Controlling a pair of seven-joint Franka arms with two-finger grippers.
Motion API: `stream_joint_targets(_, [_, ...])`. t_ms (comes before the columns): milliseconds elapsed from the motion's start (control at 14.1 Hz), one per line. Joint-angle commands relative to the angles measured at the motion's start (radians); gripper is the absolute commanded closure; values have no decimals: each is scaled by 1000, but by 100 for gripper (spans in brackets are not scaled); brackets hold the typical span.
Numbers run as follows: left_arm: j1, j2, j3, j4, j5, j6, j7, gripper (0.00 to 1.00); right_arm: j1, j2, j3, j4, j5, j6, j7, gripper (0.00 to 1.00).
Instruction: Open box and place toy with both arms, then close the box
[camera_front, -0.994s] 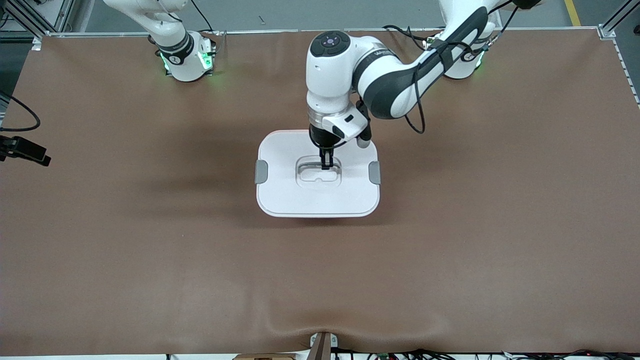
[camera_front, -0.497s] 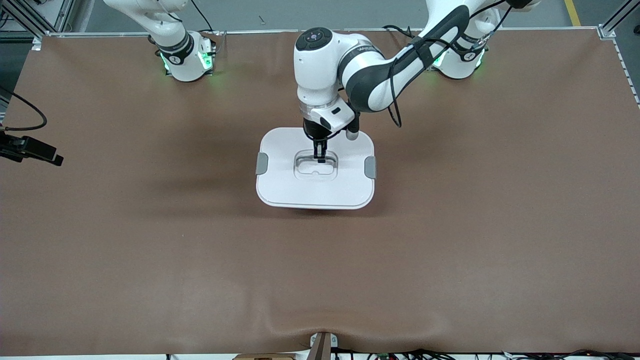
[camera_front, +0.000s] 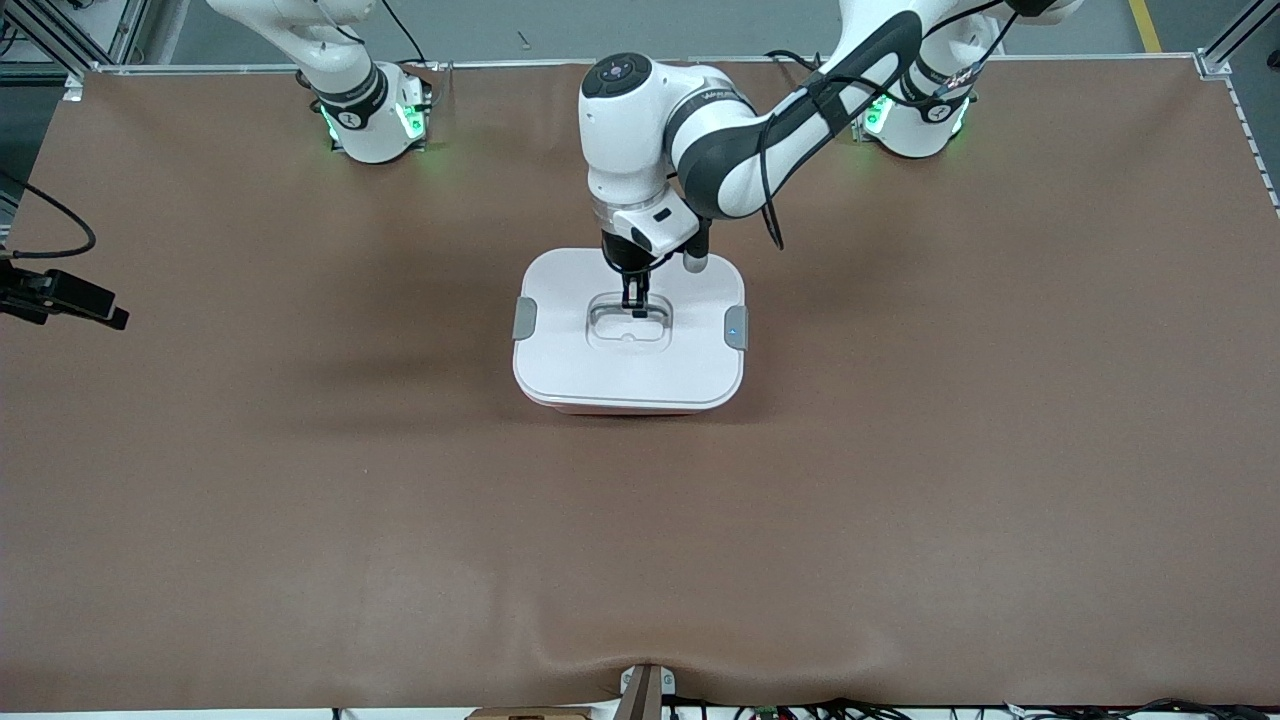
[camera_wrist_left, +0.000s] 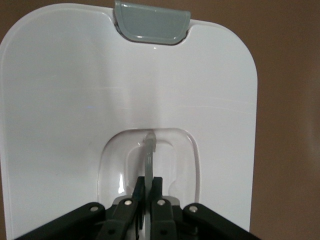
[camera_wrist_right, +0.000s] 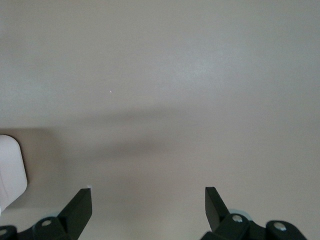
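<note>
left gripper (camera_front: 634, 306) clamped on lid handle (camera_wrist_left: 150, 150) | right gripper (camera_wrist_right: 148, 202) wide open, waiting | thin handle could slip, lid (camera_front: 630, 330) lands crooked on box

Toy unseen, box (camera_front: 630, 395) lidded; R arm cut off.

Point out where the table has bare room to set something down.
Bare brown table runs from the box down to the front camera's edge, and from its grey clips toward both arms' ends. Crowded only at the lid, where the left hand grips the handle. The right hand waits open.
</note>
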Motion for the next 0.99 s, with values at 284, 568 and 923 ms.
stream_joint_targets(284, [-37,35,5,1,132,-5,-320,100,-25,-16,9,0,17,4,-27,0])
stream_joint_targets(568, [-48,47,6,10,138,-4,-341,100,-14,-18,13,8,20,6,-27,0])
stream_joint_targets(923, [-56,61,8,7,156,-5,-360,100,0,-18,12,11,12,-1,-27,0])
